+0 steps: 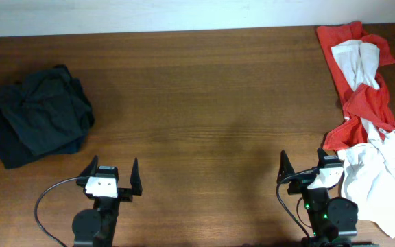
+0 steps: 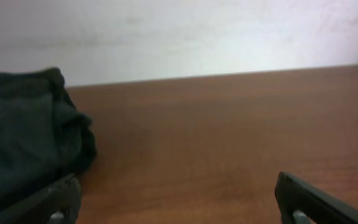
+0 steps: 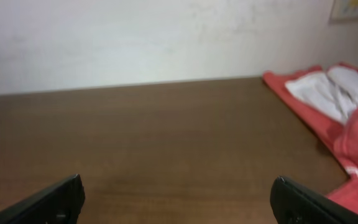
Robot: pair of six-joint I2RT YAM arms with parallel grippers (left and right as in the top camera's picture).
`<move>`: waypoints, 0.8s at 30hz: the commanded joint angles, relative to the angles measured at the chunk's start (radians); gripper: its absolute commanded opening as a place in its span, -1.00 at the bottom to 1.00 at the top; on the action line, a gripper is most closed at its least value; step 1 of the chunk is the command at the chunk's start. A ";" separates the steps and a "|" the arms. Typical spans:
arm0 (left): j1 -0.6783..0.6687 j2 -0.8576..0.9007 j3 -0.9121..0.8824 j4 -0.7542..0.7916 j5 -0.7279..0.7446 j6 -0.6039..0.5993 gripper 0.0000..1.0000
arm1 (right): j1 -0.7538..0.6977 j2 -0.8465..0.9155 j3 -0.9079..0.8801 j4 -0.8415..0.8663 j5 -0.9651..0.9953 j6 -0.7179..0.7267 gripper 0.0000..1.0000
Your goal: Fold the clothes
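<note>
A crumpled pile of clothes in red and white [image 1: 363,75] lies along the table's right edge, with a white garment [image 1: 386,175] bunched at its near end beside my right arm. The red cloth [image 3: 347,124] also shows at the right of the right wrist view. A folded black garment [image 1: 40,115] rests at the far left and fills the left of the left wrist view [image 2: 27,137]. My left gripper [image 1: 112,173] hangs open near the front edge, nothing between its fingers. My right gripper [image 1: 302,167] is open too, just left of the white garment, empty.
The brown wooden table [image 1: 204,103] stretches between the two piles. A pale wall [image 3: 166,37] runs behind its far edge. Cables loop from both arms at the front edge.
</note>
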 commanded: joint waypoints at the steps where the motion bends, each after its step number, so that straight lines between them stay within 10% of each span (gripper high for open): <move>1: 0.002 0.072 0.087 -0.084 0.034 0.000 0.98 | -0.005 -0.001 0.102 -0.085 0.008 0.003 0.97; 13: 0.002 0.478 0.458 -0.279 0.034 0.001 0.98 | -0.005 0.215 0.383 -0.346 0.096 0.003 0.97; 24: 0.002 0.742 0.720 -0.494 0.060 0.001 0.98 | -0.006 0.824 0.755 -0.605 0.204 0.003 0.97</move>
